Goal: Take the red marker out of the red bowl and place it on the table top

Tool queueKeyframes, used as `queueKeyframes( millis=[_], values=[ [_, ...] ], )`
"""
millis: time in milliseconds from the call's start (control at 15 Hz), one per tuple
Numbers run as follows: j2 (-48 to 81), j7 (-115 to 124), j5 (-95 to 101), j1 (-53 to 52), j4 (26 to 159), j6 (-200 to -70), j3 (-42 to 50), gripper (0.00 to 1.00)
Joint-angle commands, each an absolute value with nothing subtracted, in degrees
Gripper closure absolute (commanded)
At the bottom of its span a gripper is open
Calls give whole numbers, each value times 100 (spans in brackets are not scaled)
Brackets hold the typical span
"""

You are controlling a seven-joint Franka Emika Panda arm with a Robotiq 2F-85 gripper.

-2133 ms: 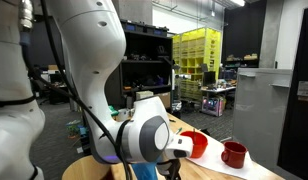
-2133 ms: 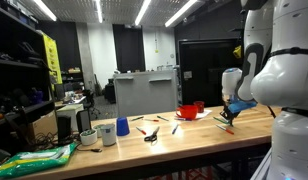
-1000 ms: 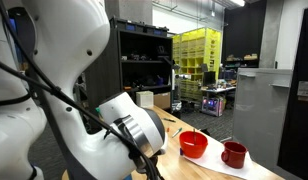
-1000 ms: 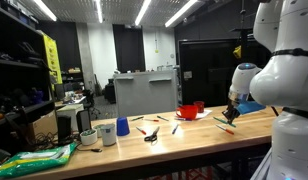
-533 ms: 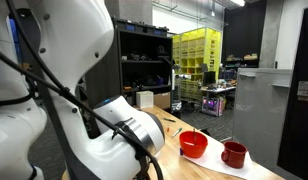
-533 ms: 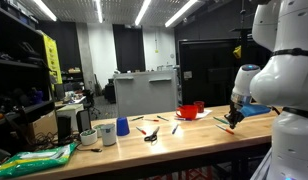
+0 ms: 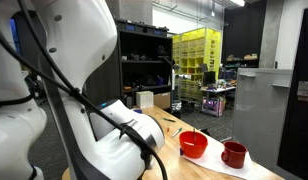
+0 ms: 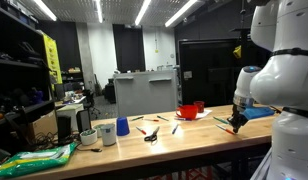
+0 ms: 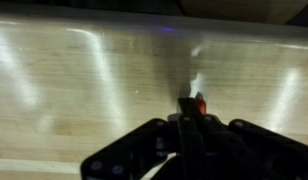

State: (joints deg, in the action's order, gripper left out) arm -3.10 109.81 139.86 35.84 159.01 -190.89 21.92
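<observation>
The table top [image 9: 74,70] is being shown as pale wood filling the wrist view. The arm [image 7: 64,90] is blocking much of an exterior view. The red bowl [image 7: 194,145] is standing on a white sheet beside a red mug [image 7: 233,154]. The gripper [image 9: 194,116] is being held low over bare wood, away from the bowl, with its fingers shut near a red marker [image 9: 198,102] on the table; only the marker's red tip is being shown.

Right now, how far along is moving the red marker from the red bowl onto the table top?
Not done, it seems: a marker is still in the red bowl; the red tip of another shows by the gripper in the wrist view. In hand: no marker; the gripper is shut over bare table top; contact cannot be judged. Left: take the marker out of the bowl, lay it down and let go.
</observation>
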Motion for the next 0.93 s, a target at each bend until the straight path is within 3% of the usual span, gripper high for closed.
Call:
queueKeyframes(
  millis=[0, 467, 800, 867],
  values=[
    [-257, 11445, 14295, 3569, 15901, -19166, 2051, 100],
    [-279, 11580, 14294, 3443, 15899, -19131, 1809, 100],
    [-252, 11421, 13771, 2916, 15860, -18688, 1113, 100],
    [-272, 10367, 12891, 2592, 16002, -18595, 1499, 100]
  ],
)
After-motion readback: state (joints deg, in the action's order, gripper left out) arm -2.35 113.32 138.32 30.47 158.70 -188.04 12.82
